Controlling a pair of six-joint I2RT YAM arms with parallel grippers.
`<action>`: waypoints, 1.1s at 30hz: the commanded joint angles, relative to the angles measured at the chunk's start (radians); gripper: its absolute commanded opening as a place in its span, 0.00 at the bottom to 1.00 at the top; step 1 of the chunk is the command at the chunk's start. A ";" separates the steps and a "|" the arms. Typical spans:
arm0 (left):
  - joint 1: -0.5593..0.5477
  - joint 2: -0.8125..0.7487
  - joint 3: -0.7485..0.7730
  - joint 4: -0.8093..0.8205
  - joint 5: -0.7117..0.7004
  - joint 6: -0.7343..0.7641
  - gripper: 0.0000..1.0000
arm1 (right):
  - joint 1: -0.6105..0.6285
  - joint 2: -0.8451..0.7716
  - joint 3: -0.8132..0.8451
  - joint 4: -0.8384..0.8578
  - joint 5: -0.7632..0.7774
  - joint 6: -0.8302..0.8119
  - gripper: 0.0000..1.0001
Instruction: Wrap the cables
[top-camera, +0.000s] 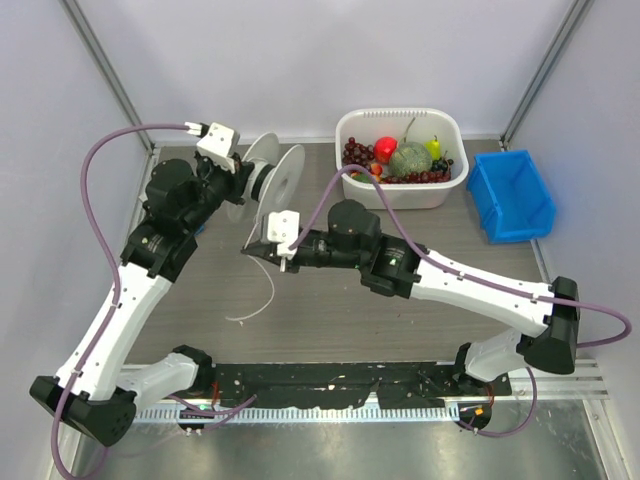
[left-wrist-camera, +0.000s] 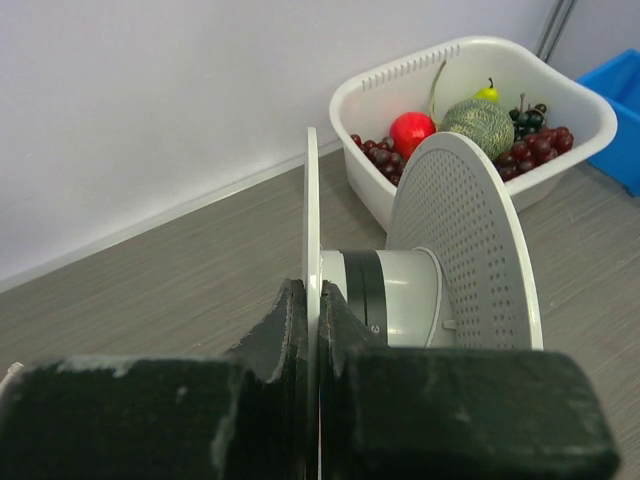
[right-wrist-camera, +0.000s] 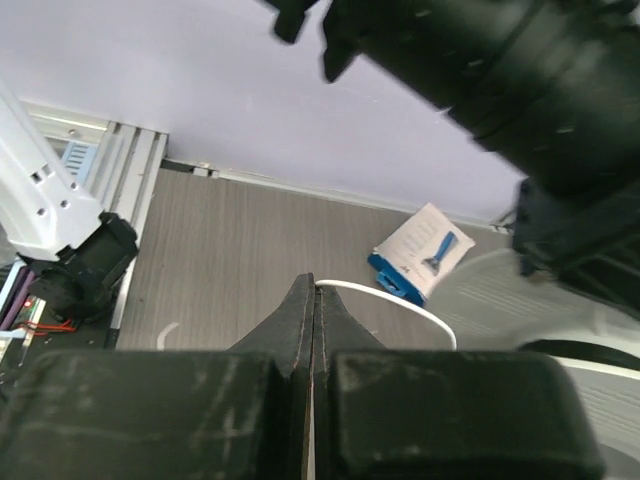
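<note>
The cable (top-camera: 245, 317) is a thin white cord that hangs from my right gripper (top-camera: 250, 250) in a curve, its free end in the air above the table. In the right wrist view that gripper (right-wrist-camera: 316, 290) is shut on the cable (right-wrist-camera: 400, 298), which arcs away to the right toward the spool. My left gripper (top-camera: 243, 185) holds a translucent white spool (top-camera: 285, 180) upright at the back left. In the left wrist view the left gripper (left-wrist-camera: 314, 290) is shut on the spool's thin near flange (left-wrist-camera: 311, 200). The hub (left-wrist-camera: 395, 295) and the perforated far flange (left-wrist-camera: 465, 240) lie beyond.
A white basket (top-camera: 345, 125) of toy fruit stands at the back centre, with a blue bin (top-camera: 510, 195) to its right. A small white-and-blue packet (right-wrist-camera: 420, 250) lies on the table near the wall. The metal rail (top-camera: 400, 395) runs along the near edge.
</note>
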 joint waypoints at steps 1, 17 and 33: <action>-0.008 -0.050 -0.004 0.098 0.052 0.059 0.00 | -0.053 -0.054 0.075 -0.068 0.029 -0.012 0.01; -0.034 -0.098 -0.073 0.009 0.193 0.211 0.00 | -0.358 -0.118 0.208 -0.377 -0.097 -0.186 0.01; -0.036 -0.115 0.075 -0.086 0.457 0.004 0.00 | -0.726 -0.124 0.086 -0.435 -0.235 -0.339 0.01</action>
